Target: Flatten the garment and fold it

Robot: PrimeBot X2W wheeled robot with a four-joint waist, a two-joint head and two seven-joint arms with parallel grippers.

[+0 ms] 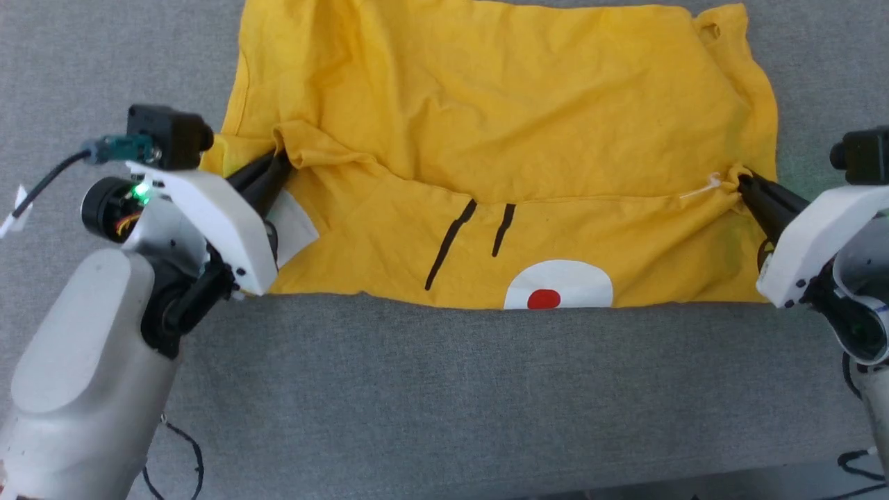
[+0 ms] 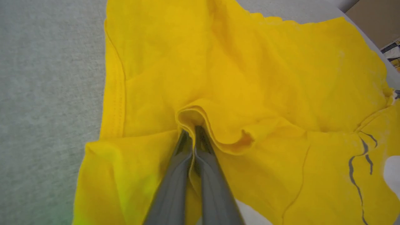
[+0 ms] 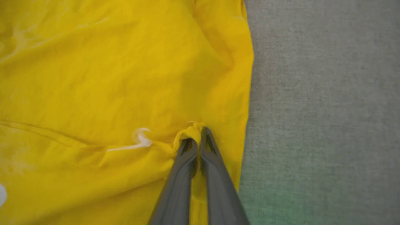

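Two grippers are clamped on the garment (image 1: 528,118): the left gripper (image 1: 281,167) pinches a bunched fold at one side, and the right gripper (image 1: 743,182) nips the same doubled edge at the other. The garment lies spread on a grey cloth-covered table (image 1: 444,389), plain yellow turned over toward the printed near strip. It looks light, limp and creased, likely to sag between grips, so holding that edge at both ends seems sound. The covering looks faintly grippy; a brown box (image 2: 378,18) stands beyond.
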